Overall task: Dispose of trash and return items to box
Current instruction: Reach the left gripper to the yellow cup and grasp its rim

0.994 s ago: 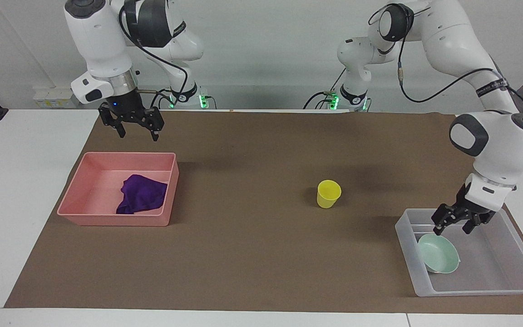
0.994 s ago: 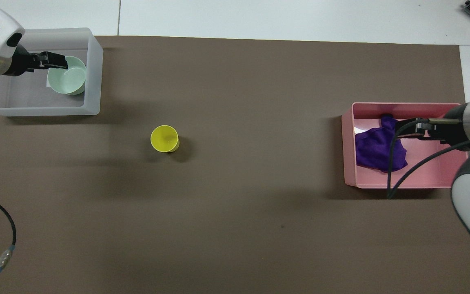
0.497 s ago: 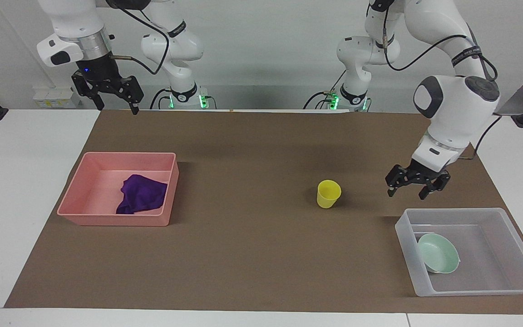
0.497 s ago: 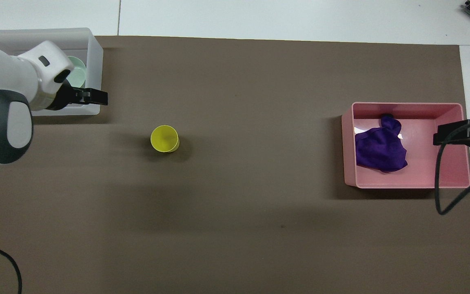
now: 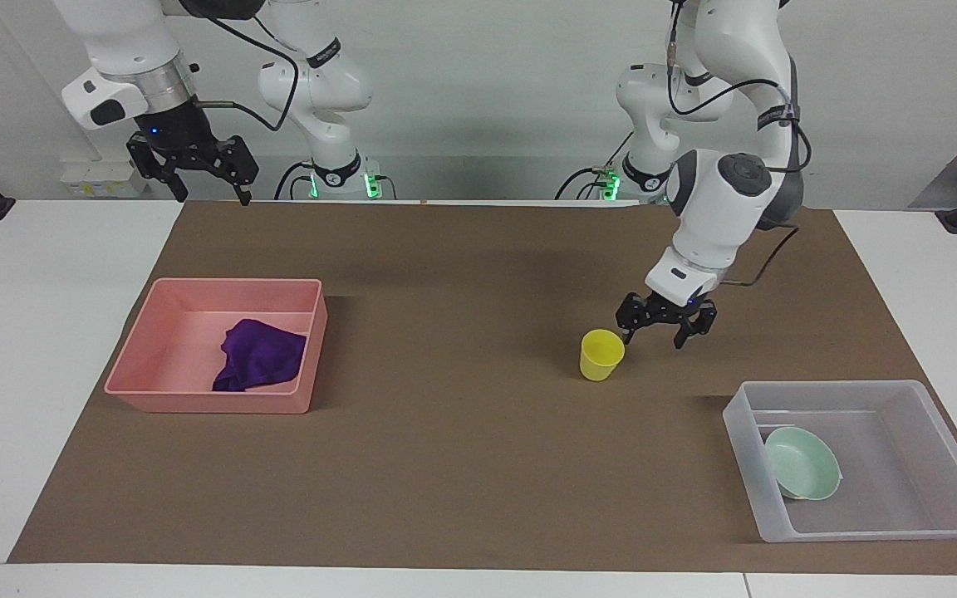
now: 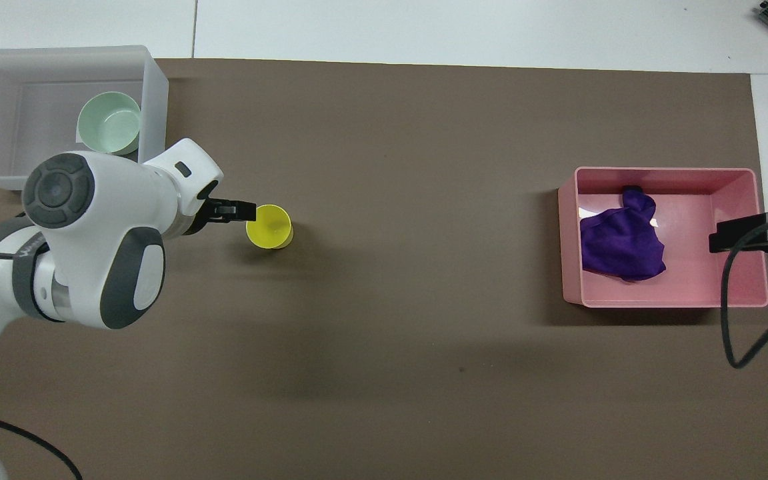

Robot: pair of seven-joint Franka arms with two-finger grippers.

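Yellow cup stands upright and open-mouthed on the brown mat, near the middle of the table toward the left arm's end, nearer to the robots than the translucent box. The mat covers most of a white table, with a pale wall at the robots' end. The cup is small, plain and glossy. The mint-green bowl lies tilted in the box, against the wall toward the table's middle. The purple cloth lies crumpled in the pink tray toward the right arm's end. The left gripper hangs just beside the cup's rim, fingers spread and empty. The right gripper waits high over the mat's edge, fingers apart, holding nothing.
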